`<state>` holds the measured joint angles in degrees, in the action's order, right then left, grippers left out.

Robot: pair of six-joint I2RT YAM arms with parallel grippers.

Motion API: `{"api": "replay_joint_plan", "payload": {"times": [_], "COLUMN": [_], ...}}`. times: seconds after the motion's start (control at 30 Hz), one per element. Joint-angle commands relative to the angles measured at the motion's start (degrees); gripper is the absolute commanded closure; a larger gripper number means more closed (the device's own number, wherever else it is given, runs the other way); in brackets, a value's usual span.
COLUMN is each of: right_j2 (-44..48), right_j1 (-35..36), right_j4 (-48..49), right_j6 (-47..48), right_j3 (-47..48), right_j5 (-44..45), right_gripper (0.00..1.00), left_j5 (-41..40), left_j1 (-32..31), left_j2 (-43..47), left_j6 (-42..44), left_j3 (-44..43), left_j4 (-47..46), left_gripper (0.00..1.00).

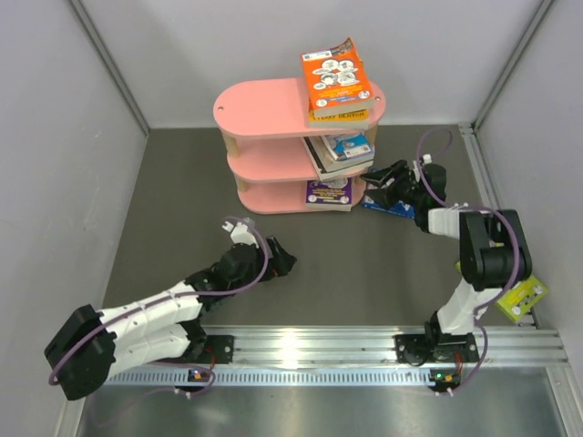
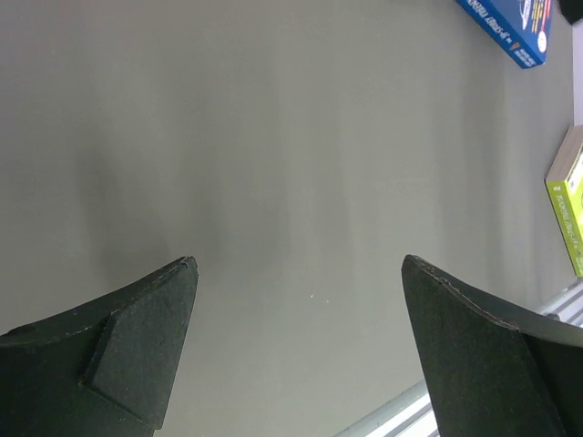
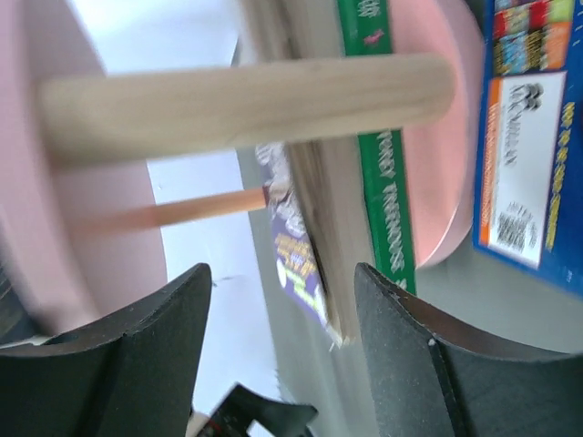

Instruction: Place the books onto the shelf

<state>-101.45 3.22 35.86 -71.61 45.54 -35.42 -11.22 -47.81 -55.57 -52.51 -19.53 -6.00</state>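
My right gripper [image 3: 282, 271], jaws spread empty, faces the shelf [image 1: 264, 105]; blue book [image 3: 533, 137] flat just beside, seemingly to their right; left gripper [image 2: 299, 261] splayed, farther.

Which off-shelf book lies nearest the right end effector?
The blue book on the table by the shelf's base; the lime-green book sits at the front right, near the rail.

Dark grey table [image 1: 182, 182] with pale walls [image 1: 273, 45] on three sides.

The table surface is matte and plain, of one even colour. The walls are smooth and light grey, and thin metal struts [image 1: 109, 64] run up the two far corners. A silver aluminium rail [image 1: 319, 346] lies along the near edge. The bright patch [image 1: 291, 341] on it is perhaps the reflection of a lamp above. The light is soft and even.
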Motion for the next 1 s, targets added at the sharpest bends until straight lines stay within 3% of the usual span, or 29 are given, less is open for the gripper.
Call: {"api": "replay_joint_plan", "payload": {"times": [0.0,0.17,0.23,0.3,0.43,0.67,0.97], "right_j2": [9.1,21.2,21.3,16.2,1.9,-5.8,-19.8], "right_j1": [-1.1,-7.8,-11.4,-13.6,-17.5,-18.7,-18.3], "right_j4": [-7.9,-26.8,-32.0,-35.2,-39.6,-31.5,-37.9], "right_j6": [8.8,22.9,27.8,30.7,32.9,26.4,32.1], "right_j3": [-0.4,-0.4,1.3,7.1,19.2,24.2,43.4], "right_j5": [-0.4,5.2,5.7,4.8,1.7,5.0,10.6], "right_gripper": [0.36,0.28,0.22,0.22,0.34,0.36,0.39], "left_j5": [-0.4,0.6,1.4,2.9,5.1,8.7,9.8], "left_j1": [1.1,1.2,1.2,1.2,1.2,1.2,1.2], "left_j2": [-0.9,-2.8,-3.5,-5.0,-7.6,-9.9,-12.6], "left_j6": [1.9,2.8,2.2,1.3,-1.0,-2.7,-2.0], "left_j3": [-3.9,-6.1,-6.0,-5.2,-3.6,-2.4,-1.4], "left_j4": [-3.1,-3.2,-4.2,-6.3,-9.6,-11.8,-14.7], "left_gripper": [0.01,0.01,0.01,0.02,0.02,0.03,0.03]}}
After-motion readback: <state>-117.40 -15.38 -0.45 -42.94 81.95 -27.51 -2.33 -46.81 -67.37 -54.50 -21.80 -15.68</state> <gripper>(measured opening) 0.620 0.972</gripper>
